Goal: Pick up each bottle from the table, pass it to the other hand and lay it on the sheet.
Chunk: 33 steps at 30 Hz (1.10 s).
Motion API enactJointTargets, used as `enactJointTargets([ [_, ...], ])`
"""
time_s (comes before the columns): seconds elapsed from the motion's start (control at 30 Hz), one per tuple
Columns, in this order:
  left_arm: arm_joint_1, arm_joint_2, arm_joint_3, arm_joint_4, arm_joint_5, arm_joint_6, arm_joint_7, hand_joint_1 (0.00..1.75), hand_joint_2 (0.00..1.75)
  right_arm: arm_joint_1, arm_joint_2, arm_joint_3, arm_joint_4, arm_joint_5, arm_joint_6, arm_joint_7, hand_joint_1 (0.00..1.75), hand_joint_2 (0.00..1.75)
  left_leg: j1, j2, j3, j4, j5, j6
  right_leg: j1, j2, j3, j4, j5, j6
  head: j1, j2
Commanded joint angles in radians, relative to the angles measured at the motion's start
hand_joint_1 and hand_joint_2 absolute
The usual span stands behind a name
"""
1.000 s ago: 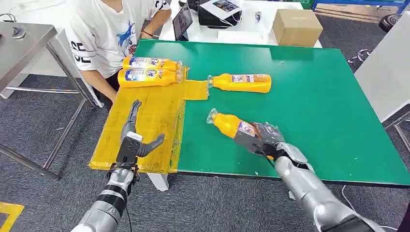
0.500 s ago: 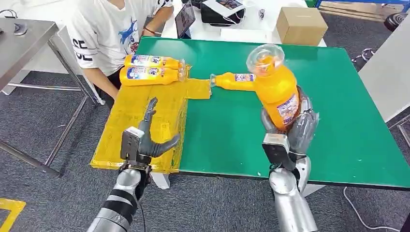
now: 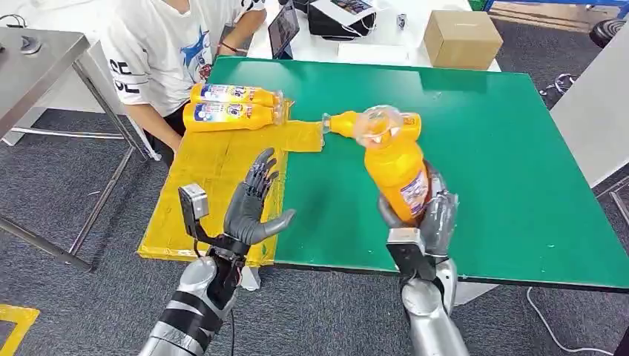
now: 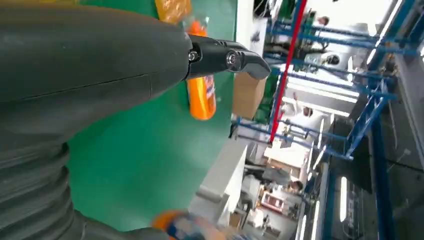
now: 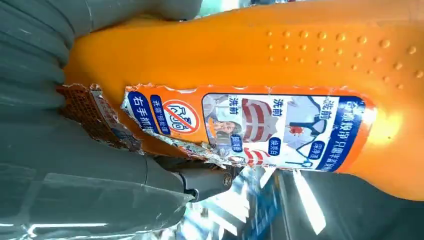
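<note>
- An orange detergent bottle (image 3: 399,167) is being gripped around its lower body by the right hand (image 3: 419,215), at about 5 o'clock in the head view, above the near edge of the green table (image 3: 512,170); it is being held roughly upright, clear cap uppermost, its torn label visible in the right wrist view (image 5: 250,125).
- The left hand (image 3: 252,204) is being held up at about 7 o'clock, empty, fingers apart and thumb pointing toward the bottle, well apart from it.
- The step in hand is judged to be the hand-over; next, bottle and left hand are needing to be brought together so the left fingers can close before the right lets go.
- A second bottle (image 3: 348,122) is lying on the table beyond, near 12 o'clock.
- Two bottles (image 3: 230,105) are lying side by side at 11 o'clock on the yellow sheet (image 3: 215,178).
</note>
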Motion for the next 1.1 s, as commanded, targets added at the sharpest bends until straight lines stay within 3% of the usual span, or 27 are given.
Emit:
enactJointTargets([
  [0.03,-0.009,0.041,-0.05,0.007,0.012,-0.004,0.009,0.0,1.75,-0.023,0.009,0.046,0.147,-0.01,0.003,-0.009,1.75,1.75,0.001,0.002,0.006,-0.001,-0.002,-0.002,0.001,0.003,0.005,-0.002,-0.001,-0.002,0.0,0.0],
  [0.33,-0.013,0.054,-0.113,0.028,-0.005,-0.009,-0.024,0.0,1.75,-0.048,0.057,0.175,0.377,-0.025,0.069,-0.026,1.75,1.75,0.002,0.004,0.007,-0.002,-0.002,-0.002,0.002,0.005,0.006,-0.002,-0.001,-0.003,0.0,0.0],
  [0.73,0.012,0.06,-0.15,-0.012,-0.056,-0.02,-0.035,0.0,1.75,-0.087,0.057,0.187,0.408,-0.047,0.118,0.006,1.71,1.75,0.001,0.003,0.005,-0.001,-0.002,-0.002,0.001,0.004,0.004,-0.002,-0.001,-0.002,0.001,0.0],
  [1.1,0.044,0.086,-0.21,-0.024,0.016,-0.137,0.017,0.0,1.75,-0.115,0.071,0.202,0.426,-0.067,0.128,0.009,1.73,1.75,0.001,0.003,0.006,-0.001,-0.002,-0.002,0.001,0.004,0.005,-0.001,-0.001,-0.002,0.0,0.0],
])
